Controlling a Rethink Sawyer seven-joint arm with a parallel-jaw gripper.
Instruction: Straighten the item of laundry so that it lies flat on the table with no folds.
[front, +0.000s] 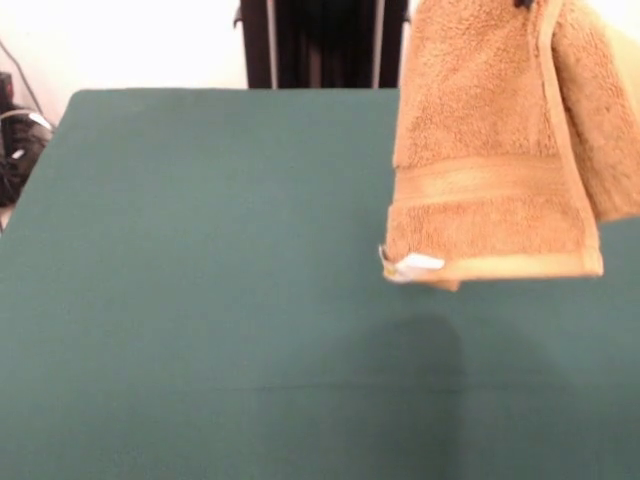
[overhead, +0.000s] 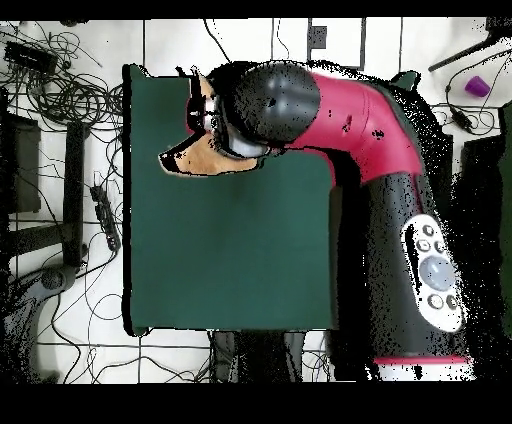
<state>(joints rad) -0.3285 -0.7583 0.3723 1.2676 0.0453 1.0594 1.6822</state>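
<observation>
The golden-orange towel (front: 485, 150) hangs in the air at the right, above the green table (front: 200, 300). It is doubled over, with a second layer behind at the far right. Its lower hem, woven band and small white tag (front: 415, 264) hang just above the cloth. A dark tip of my gripper (front: 522, 4) shows at the top edge, shut on the towel's upper part. In the overhead view the red and black arm (overhead: 330, 110) covers most of the towel (overhead: 205, 152) near the table's (overhead: 230, 240) top left corner.
The black pedestal (front: 320, 40) stands behind the table's far edge. Cables and gear lie on the floor at the left (front: 15, 140) and around the table (overhead: 60, 90). A purple cup (overhead: 477, 85) sits off the table.
</observation>
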